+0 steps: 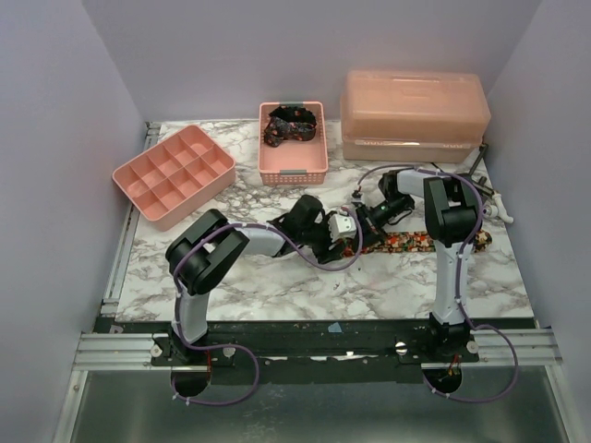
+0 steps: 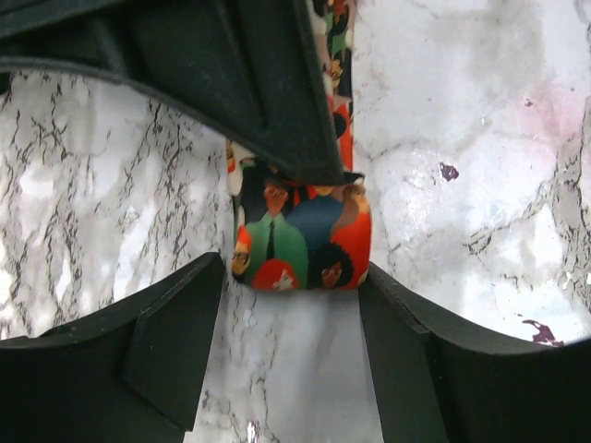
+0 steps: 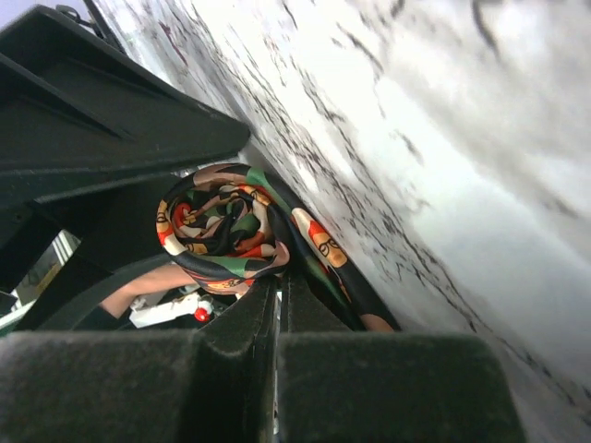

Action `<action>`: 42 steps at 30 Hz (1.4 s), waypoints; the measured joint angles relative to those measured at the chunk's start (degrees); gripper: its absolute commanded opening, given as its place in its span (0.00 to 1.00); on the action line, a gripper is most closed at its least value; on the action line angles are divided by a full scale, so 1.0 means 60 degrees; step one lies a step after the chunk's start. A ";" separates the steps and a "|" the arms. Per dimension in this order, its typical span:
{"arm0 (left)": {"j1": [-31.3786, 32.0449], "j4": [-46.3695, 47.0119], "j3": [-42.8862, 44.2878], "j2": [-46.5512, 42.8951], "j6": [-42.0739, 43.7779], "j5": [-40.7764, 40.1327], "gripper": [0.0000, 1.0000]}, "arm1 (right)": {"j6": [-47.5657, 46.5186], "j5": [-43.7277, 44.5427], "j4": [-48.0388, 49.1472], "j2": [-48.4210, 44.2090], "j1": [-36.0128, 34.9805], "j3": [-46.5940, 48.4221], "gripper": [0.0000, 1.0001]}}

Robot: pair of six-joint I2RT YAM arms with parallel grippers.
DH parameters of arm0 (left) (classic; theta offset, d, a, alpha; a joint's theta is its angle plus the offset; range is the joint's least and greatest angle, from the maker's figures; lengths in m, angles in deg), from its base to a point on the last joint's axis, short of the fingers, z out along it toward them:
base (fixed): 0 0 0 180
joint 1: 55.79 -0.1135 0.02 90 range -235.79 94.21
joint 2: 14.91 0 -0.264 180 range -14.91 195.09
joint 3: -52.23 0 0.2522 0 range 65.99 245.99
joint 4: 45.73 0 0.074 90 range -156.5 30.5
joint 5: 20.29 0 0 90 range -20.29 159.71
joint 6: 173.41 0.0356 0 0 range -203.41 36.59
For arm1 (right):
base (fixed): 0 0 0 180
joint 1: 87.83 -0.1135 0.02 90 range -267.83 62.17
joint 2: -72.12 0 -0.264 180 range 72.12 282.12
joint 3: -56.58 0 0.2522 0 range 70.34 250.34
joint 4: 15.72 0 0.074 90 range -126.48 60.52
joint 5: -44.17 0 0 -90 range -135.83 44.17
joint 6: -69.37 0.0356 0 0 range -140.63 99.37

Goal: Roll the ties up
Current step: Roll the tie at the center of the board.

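Left jaws are wide apart, straddling the rolled end of the printed tie (image 2: 300, 231). Right jaws are fully closed, tips at the roll; can't tell if they pinch it. The unrolled length runs toward 3 o'clock on the marble bench (image 1: 277, 286); dark tie (image 1: 290, 124) in pink basket (image 1: 293, 172) at 12.

Top view: rolled end of flat tie (image 1: 411, 242) hidden under left arm (image 1: 309, 226) and right arm (image 1: 397, 203); second tie (image 1: 291, 125) in basket (image 1: 293, 173) too small to read print. Left wrist view: tie's far run covered by a dark finger (image 2: 277, 92); right wrist view — far table (image 3: 480, 111) blurred, roll's underside hidden behind near fingers (image 3: 369, 388).
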 measured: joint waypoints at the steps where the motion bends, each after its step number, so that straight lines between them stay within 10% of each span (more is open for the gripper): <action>1: -0.0022 0.0171 0.0004 0.0076 -0.0007 0.0127 0.65 | -0.0051 -0.0015 -0.0069 0.0058 -0.0004 0.0080 0.01; 7: -0.0022 0.1100 0.0000 0.0419 -0.0106 0.0597 0.66 | -0.0175 -0.0138 -0.0273 0.0375 -0.0036 0.0583 0.01; 15: -0.0029 0.1541 0.0073 0.0674 -0.0076 0.0707 0.23 | -0.0248 -0.0153 -0.0361 0.0430 -0.0036 0.0678 0.03; 21: 0.0022 0.0616 0.0412 0.0594 0.0011 0.0532 0.09 | -0.0149 -0.0084 -0.0284 -0.0004 -0.0029 0.0408 0.49; 26: 0.0084 -0.0707 0.0546 0.0204 -0.0073 -0.0007 0.10 | 0.0222 0.0222 0.0248 -0.1606 -0.0036 -0.0386 0.64; 42: 0.0295 -0.2750 0.1370 0.0091 -0.0397 -0.0980 0.14 | 0.1249 -0.0204 0.0954 -0.0816 -0.0641 -0.0080 0.31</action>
